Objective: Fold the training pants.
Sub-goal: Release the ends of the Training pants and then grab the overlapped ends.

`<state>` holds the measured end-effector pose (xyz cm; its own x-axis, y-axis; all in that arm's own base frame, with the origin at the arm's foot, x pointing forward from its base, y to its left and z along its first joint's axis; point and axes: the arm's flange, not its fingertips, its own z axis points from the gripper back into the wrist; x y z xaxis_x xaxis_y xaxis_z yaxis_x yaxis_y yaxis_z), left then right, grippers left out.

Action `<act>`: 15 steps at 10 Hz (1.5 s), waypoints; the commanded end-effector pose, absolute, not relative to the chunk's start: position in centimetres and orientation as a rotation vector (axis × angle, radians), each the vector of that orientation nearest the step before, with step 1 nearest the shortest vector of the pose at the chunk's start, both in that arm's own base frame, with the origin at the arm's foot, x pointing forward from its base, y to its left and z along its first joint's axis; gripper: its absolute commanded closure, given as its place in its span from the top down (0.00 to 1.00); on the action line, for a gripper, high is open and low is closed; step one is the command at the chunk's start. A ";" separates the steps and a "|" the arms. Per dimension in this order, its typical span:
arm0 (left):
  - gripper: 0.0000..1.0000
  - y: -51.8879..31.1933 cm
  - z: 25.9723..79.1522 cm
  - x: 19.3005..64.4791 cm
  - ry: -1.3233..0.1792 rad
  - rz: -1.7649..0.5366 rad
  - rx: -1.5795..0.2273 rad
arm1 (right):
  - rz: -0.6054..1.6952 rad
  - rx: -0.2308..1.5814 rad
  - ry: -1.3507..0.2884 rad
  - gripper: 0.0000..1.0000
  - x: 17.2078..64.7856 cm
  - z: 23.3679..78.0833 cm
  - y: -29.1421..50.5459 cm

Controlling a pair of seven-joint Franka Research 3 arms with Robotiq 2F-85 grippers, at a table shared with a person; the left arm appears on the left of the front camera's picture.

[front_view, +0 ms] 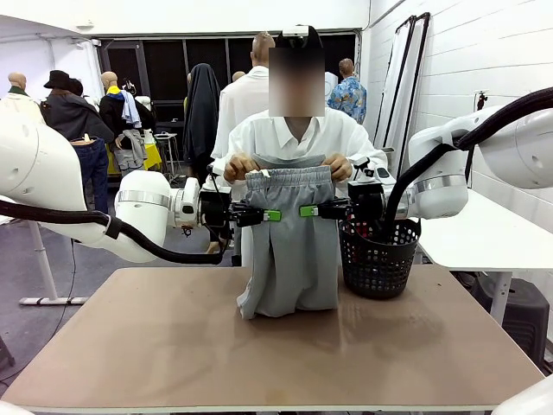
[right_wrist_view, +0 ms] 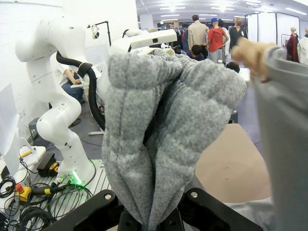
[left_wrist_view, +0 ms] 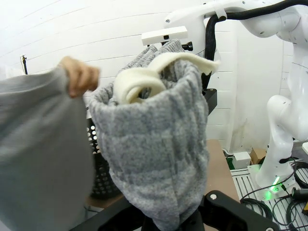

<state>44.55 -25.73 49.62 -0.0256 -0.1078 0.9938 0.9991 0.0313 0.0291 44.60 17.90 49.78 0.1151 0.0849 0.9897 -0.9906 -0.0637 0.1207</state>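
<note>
The light grey training pants (front_view: 289, 259) hang upright over the table, lower part resting on the tabletop. A person's two hands (front_view: 238, 166) hold the gathered waistband at the top. My left gripper (front_view: 271, 215) is shut on the pants' left edge just below the waistband. My right gripper (front_view: 309, 210) is shut on the right edge at the same height. In the left wrist view, bunched grey fabric (left_wrist_view: 159, 144) rises from the shut gripper (left_wrist_view: 168, 224), with the person's hand (left_wrist_view: 79, 77) beside it. In the right wrist view, folded fabric (right_wrist_view: 159, 134) is pinched in the gripper (right_wrist_view: 151, 221).
A black mesh basket (front_view: 378, 255) stands on the brown table (front_view: 173, 346) just right of the pants, under my right arm. The person stands at the far edge. A white side table (front_view: 484, 233) is at the right.
</note>
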 end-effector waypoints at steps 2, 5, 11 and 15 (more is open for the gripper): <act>0.00 -25.8 49.8 44.4 -1.181 -1.232 -1.095 | 1.214 1.252 -1.032 0.00 44.4 50.0 18.0; 0.00 -25.8 49.8 44.4 -1.181 -1.232 -1.095 | 1.214 1.252 -1.032 0.00 44.4 50.0 18.0; 0.00 -25.8 49.8 44.4 -1.181 -1.232 -1.095 | 1.214 1.252 -1.032 0.00 44.4 50.0 18.0; 0.00 -25.8 49.8 44.4 -1.181 -1.232 -1.095 | 1.214 1.252 -1.032 0.00 44.4 50.0 18.0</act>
